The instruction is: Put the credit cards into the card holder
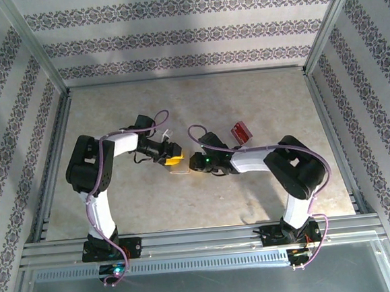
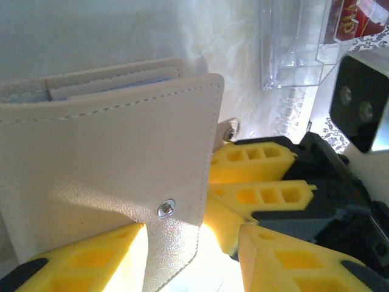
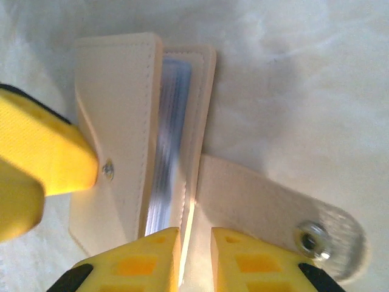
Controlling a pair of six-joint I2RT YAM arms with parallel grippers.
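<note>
Now, look near the middle of the tabletop (image 1: pixel 119 213), a little toward its near edge: that is where your two arms meet over the card holder (image 3: pixel 112 91). It is a tan wallet, and it stands partly open, with the bluish clear sleeves (image 3: pixel 167 140) showing as a narrow band between its two covers. Its closing tab (image 3: pixel 255 201) sticks out to one side with a metal snap (image 3: pixel 313 237) at the end.

Your right end effector (image 3: pixel 196 234) is slightly open at the wallet. Its two yellow fingers sit almost together, with only the thin edge where the tab joins the cover between them.

Your left end effector (image 2: pixel 188 234) has its jaws apart, straddling the front cover. One yellow finger lies against the outside of that cover, just beside the small stud (image 2: pixel 165 208). The other finger stands clear of the cover, with a bright gap between them. You cannot tell from these views whether the wallet rests on the tabletop or hangs just above it.

The credit cards (image 1: pixel 240 131) are red and lie right of centre, toward the far right corner, well apart from the wallet. From your left wrist camera they sit in a clear plastic box (image 2: pixel 292 55).
</note>
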